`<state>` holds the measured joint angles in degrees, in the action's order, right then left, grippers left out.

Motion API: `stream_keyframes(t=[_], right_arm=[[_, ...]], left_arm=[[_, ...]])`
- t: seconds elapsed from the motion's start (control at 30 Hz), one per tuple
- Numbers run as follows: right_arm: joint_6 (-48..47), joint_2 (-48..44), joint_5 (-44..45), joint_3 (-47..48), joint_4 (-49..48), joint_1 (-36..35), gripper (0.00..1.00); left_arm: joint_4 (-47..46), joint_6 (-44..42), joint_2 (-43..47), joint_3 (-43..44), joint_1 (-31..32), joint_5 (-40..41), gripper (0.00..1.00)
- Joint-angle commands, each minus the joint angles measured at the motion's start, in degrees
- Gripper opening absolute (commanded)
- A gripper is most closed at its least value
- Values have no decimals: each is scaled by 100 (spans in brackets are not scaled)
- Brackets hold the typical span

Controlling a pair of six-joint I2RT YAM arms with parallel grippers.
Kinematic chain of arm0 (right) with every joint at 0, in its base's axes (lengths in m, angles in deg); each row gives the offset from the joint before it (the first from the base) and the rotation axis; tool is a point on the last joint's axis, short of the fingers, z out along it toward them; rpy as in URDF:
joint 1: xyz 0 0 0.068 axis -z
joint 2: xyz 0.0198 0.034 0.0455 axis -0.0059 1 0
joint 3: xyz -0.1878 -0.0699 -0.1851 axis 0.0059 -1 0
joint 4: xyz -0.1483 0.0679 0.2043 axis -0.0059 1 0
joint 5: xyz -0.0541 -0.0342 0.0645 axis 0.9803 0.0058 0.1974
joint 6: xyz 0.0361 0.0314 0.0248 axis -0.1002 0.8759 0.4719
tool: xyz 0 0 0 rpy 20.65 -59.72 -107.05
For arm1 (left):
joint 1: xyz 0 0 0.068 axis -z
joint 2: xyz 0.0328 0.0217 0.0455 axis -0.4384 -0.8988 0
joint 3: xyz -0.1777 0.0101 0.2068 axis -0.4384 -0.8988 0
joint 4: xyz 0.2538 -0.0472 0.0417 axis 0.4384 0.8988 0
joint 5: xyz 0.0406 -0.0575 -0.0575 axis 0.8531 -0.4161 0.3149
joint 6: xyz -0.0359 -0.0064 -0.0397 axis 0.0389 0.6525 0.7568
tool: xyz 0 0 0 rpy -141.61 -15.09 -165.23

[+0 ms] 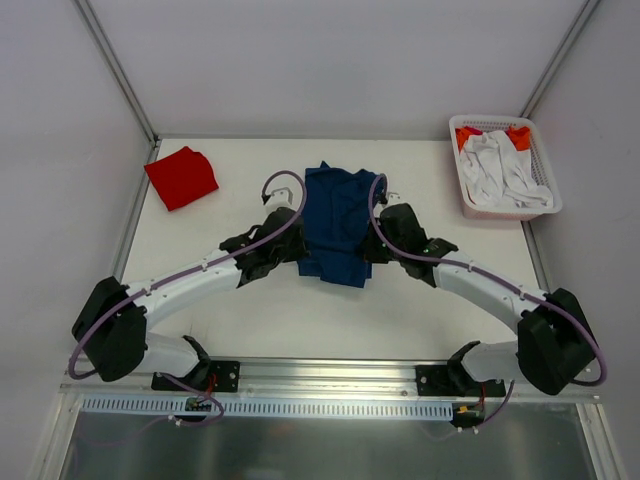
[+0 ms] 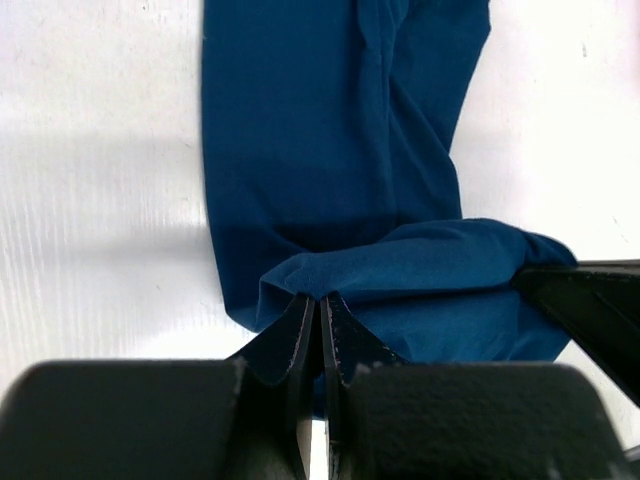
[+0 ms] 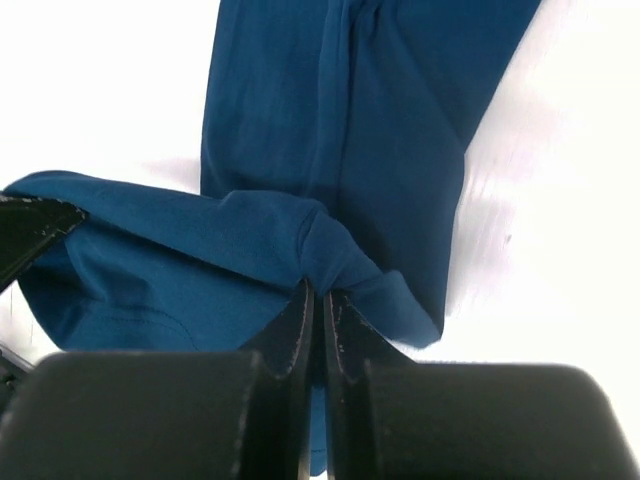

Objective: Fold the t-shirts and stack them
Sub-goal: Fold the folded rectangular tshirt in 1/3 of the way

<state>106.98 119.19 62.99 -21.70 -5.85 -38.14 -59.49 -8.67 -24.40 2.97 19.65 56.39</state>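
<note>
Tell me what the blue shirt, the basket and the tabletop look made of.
Blue shirt: soft matte knit cloth, likely cotton; it drapes and creases. Basket: white rigid plastic, judging by its slotted walls. Tabletop: smooth white hard board, slightly glossy; exact material unclear.

White table top (image 1: 300,330) enclosed at back and sides by plain pale grey walls (image 1: 330,60); two slanting metal struts (image 1: 115,65) meet its rear corners. Aluminium rail (image 1: 330,375) along the near edge. Light even and diffuse, shadows soft
</note>
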Motion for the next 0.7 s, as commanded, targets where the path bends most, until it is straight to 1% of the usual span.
stream_keyframes(t=[0.0, 0.3, 0.67], right_arm=[[-395, 371, -359, 407, -25, 297, 0], [-519, 1522, -844, 1251, -95, 719, 0], [-580, 2437, -1204, 1981, -95, 1114, 0]], left_arm=[[-166, -465, -286, 324, -302, -185, 0], [-474, -782, -1165, 860, -899, -678, 0], [-605, -1081, -2352, 1861, -1357, -1363, 0]])
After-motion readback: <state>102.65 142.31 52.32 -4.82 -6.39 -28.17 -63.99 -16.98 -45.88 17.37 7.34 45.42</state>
